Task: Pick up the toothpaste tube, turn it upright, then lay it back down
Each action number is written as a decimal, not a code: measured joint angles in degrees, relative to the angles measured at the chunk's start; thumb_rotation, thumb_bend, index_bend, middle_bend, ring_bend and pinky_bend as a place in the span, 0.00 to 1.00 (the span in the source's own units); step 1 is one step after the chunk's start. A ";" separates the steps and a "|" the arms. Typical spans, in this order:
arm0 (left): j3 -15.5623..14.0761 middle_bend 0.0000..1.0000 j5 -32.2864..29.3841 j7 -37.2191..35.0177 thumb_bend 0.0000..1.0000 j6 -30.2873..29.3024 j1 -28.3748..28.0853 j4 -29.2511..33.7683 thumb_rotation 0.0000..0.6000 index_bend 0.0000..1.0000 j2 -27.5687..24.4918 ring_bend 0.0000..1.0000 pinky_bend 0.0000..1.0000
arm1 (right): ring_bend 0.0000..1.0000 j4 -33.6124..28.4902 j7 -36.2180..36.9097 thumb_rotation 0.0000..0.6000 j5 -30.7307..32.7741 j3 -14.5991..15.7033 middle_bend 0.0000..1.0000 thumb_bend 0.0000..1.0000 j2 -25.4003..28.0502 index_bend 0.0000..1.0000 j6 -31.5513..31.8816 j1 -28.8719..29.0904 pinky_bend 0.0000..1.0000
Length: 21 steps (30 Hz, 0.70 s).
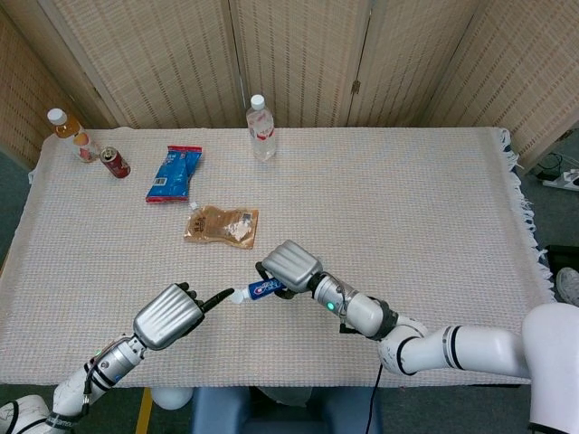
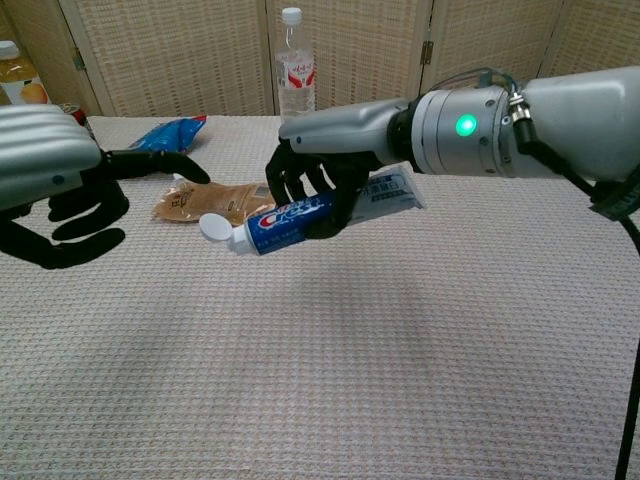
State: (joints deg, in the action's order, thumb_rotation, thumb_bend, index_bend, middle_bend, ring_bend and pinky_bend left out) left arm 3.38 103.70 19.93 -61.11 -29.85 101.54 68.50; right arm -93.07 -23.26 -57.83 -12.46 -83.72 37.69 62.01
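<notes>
The toothpaste tube (image 1: 261, 289) (image 2: 290, 218) is blue and white with a white cap pointing to the left. My right hand (image 1: 288, 265) (image 2: 325, 170) grips it around the middle and holds it above the table, nearly level with the cap end a little lower. My left hand (image 1: 169, 315) (image 2: 55, 180) hovers just left of the cap with most of its fingers curled and one finger stretched toward the cap. That hand holds nothing.
A brown pouch (image 1: 222, 225) (image 2: 215, 201) lies behind the tube, and a blue snack bag (image 1: 173, 174) (image 2: 158, 142) further back left. A water bottle (image 1: 261, 127) (image 2: 296, 75) stands at the far edge. A red can (image 1: 115, 162) and a juice bottle (image 1: 72, 135) stand at the far left corner.
</notes>
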 measured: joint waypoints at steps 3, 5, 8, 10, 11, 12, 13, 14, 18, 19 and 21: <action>0.02 0.85 -1.27 0.97 0.60 0.71 -0.58 0.22 1.00 0.14 0.84 0.76 0.71 | 0.69 -0.26 -0.21 1.00 0.27 0.60 0.66 0.68 -0.42 0.79 1.23 0.23 0.57; -0.16 0.85 -2.02 1.74 0.60 0.97 -0.74 0.28 1.00 0.14 1.16 0.76 0.71 | 0.69 -0.26 -0.06 1.00 0.39 0.97 0.66 0.68 -0.61 0.79 1.66 0.31 0.57; -0.52 0.85 -3.12 2.53 0.60 1.46 -0.85 0.37 1.00 0.14 1.29 0.75 0.71 | 0.69 -0.15 0.60 1.00 0.33 1.23 0.66 0.68 -0.70 0.80 1.97 0.34 0.57; -0.79 0.85 -3.70 2.82 0.60 1.58 -0.87 0.36 1.00 0.15 1.31 0.75 0.71 | 0.69 -0.08 1.31 1.00 0.12 1.35 0.66 0.68 -0.72 0.80 2.14 0.27 0.57; -1.02 0.85 -3.91 2.96 0.60 1.52 -0.84 0.29 1.00 0.16 1.33 0.75 0.71 | 0.69 -0.05 1.68 1.00 0.00 1.39 0.66 0.68 -0.71 0.80 2.20 0.21 0.57; -1.17 0.85 -4.02 2.99 0.60 1.38 -0.78 0.21 1.00 0.16 1.34 0.75 0.71 | 0.69 -0.02 2.23 1.00 -0.17 1.44 0.66 0.68 -0.67 0.80 2.27 0.11 0.57; -1.33 0.85 -4.15 3.00 0.60 1.20 -0.70 0.10 1.00 0.16 1.35 0.75 0.71 | 0.69 0.00 2.64 1.00 -0.35 1.46 0.66 0.68 -0.64 0.80 2.34 0.02 0.57; -1.53 0.85 -4.37 2.97 0.60 1.05 -0.61 -0.07 1.00 0.16 1.37 0.75 0.71 | 0.70 0.04 3.07 1.00 -0.59 1.49 0.67 0.68 -0.59 0.81 2.44 -0.09 0.57; -1.94 0.85 -5.03 2.02 0.60 0.83 -0.49 -0.53 1.00 0.17 1.39 0.76 0.71 | 0.70 0.07 5.42 1.00 -2.01 1.51 0.67 0.68 -0.39 0.81 3.18 -0.86 0.58; -2.04 0.85 -5.15 1.71 0.60 0.68 -0.47 -0.73 1.00 0.17 1.38 0.76 0.71 | 0.70 0.08 6.04 1.00 -2.44 1.50 0.67 0.68 -0.33 0.81 3.37 -1.07 0.58; -2.24 0.85 -5.19 1.46 0.60 0.14 -0.38 -1.02 1.00 0.18 1.39 0.76 0.71 | 0.70 0.10 7.51 1.00 -3.38 1.43 0.67 0.68 -0.24 0.81 3.81 -1.56 0.58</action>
State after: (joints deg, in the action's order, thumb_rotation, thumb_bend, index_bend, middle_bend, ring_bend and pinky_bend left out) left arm 1.14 98.51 21.39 -60.97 -30.23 100.52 69.89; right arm -92.97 -15.75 -61.21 -11.03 -83.96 41.50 60.45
